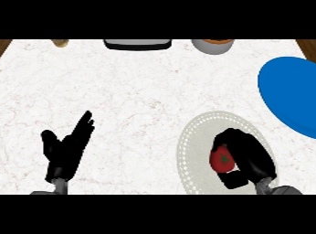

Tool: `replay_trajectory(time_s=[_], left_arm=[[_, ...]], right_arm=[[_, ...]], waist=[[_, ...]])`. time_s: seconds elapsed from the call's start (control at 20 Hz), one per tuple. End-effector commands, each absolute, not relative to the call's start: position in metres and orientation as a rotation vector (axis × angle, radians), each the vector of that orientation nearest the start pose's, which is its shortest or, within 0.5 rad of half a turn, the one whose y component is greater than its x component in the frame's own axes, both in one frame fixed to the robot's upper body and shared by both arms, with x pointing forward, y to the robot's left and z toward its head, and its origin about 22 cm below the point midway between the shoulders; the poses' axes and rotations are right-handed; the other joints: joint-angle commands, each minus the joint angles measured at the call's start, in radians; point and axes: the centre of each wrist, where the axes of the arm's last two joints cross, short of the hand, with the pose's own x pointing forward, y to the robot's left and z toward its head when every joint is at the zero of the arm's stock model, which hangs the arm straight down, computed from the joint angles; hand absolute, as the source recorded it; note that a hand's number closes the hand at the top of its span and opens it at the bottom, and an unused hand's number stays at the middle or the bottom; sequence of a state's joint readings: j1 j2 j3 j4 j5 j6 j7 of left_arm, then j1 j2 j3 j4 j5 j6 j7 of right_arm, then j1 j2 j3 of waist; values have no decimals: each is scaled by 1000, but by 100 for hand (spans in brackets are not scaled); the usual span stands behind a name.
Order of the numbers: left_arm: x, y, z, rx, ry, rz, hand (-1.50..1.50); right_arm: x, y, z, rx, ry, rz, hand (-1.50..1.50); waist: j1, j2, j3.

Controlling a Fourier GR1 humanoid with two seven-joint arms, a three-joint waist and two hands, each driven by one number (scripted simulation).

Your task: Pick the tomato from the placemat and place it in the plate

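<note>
head view: you see the red tomato (222,159) over the round pale placemat (194,137) near the lower right of the white marble counter (134,91). your right hand (251,157) has its fingers curled round the tomato, covering its right side. the blue plate (299,96) lies up and to the right, near the placemat but apart from it. your left hand (66,148) rests at the lower left, fingers straight and spread, holding nothing. at the far edge sit a dark appliance (137,44) and a grey bowl (213,45).
</note>
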State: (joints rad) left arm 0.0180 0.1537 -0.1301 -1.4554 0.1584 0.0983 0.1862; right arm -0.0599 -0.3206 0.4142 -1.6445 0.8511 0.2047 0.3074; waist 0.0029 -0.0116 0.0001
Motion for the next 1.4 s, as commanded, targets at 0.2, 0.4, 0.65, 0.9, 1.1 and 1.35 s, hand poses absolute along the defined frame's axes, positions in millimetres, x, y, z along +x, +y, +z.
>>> replay_trajectory(time_s=[0.2, 0.4, 0.65, 0.9, 1.1, 1.35], left_arm=[[225, 241, -41, -13, -1190, 26, 0], [250, 247, -26, 36, -1193, 2, 0], [224, 242, -45, 16, -1183, 12, 0], [236, 246, -27, 4, -1179, -6, 0], [234, 241, -29, -6, -1196, -15, 0], [224, 242, -37, 6, -1183, -4, 0]], right_arm=[[210, -203, 16, -746, -1315, 1211, 150], [172, -176, 36, -734, -1379, 1112, 150], [164, -181, 68, -828, -1675, 887, 150], [143, -192, 78, -872, -1736, 639, 150], [158, -209, 95, -877, -1727, 435, 150], [173, -260, 99, -873, -1734, 232, 150]], waist=[[-8, 10, 0], [-15, 10, 0], [-17, 8, 0], [-18, 9, 1], [-7, 12, 0], [-1, 13, 1]])
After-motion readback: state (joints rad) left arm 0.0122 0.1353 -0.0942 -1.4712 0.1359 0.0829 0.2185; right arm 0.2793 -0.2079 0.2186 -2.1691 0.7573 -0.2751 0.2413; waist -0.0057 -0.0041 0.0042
